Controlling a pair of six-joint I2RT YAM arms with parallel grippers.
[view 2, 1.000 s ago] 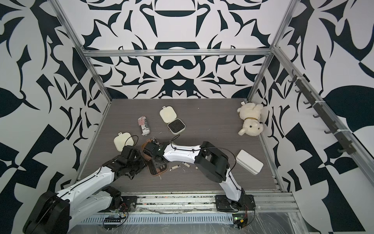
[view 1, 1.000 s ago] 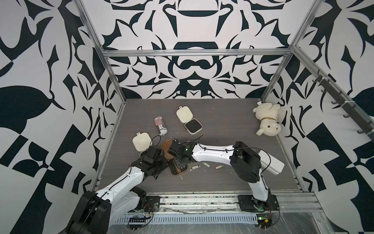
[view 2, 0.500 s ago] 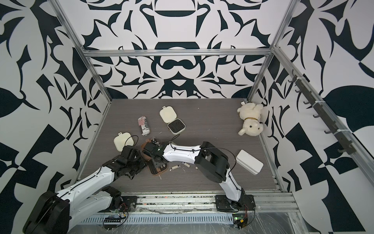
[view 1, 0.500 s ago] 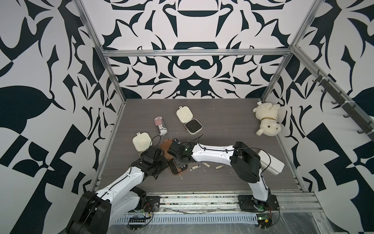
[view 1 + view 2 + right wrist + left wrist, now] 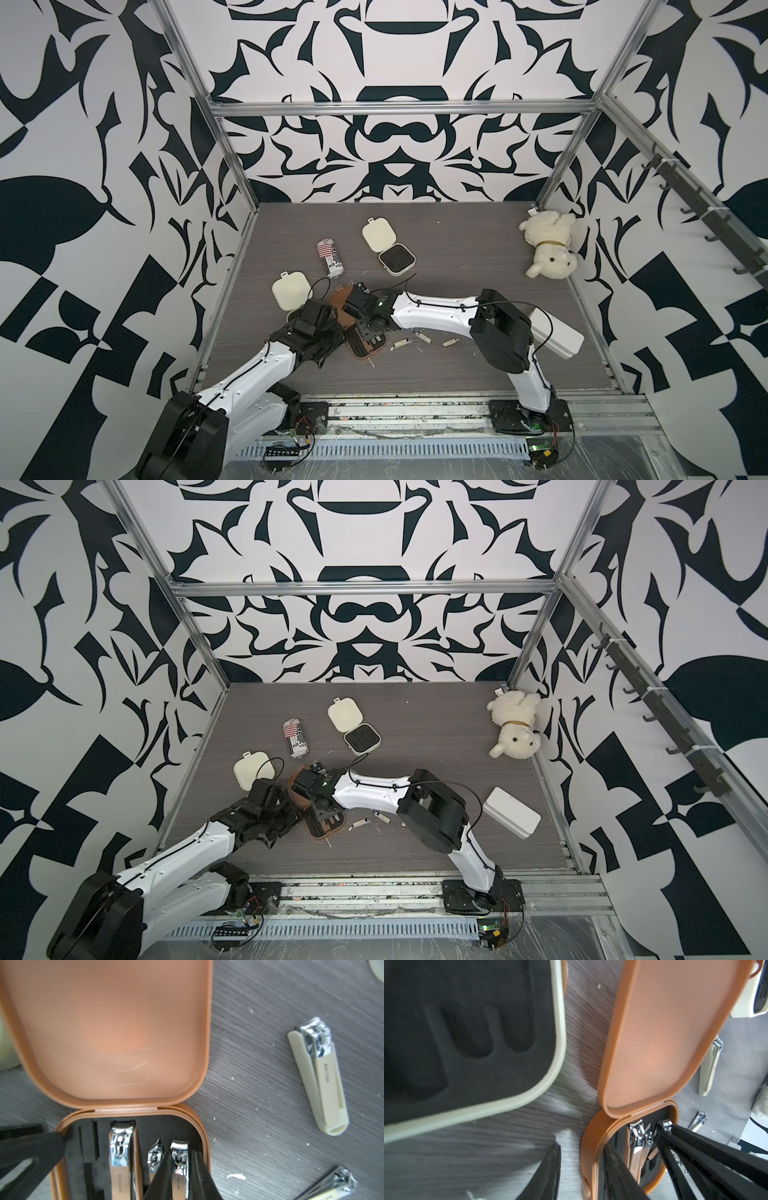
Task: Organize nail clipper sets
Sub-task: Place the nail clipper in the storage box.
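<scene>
3 open cases on the desk (image 5: pixel 457 374): 2 cream cases (image 5: pixel 388 249), 1 brown case (image 5: pixel 124 1032) front-centre w/ 3 clippers (image 5: pixel 122 1157) inside. Its rim's between the left claw's part-open jaws. The right claw (image 5: pixel 180 1154) straddles the outermost clipper (image 5: pixel 179 1172) — gripping or let go, can't tell. 3 loose clippers (image 5: pixel 403 343) lie just beside — on bare desk.

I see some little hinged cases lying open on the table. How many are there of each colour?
Cream cases: 2
Brown case: 1
Total: 3
</scene>
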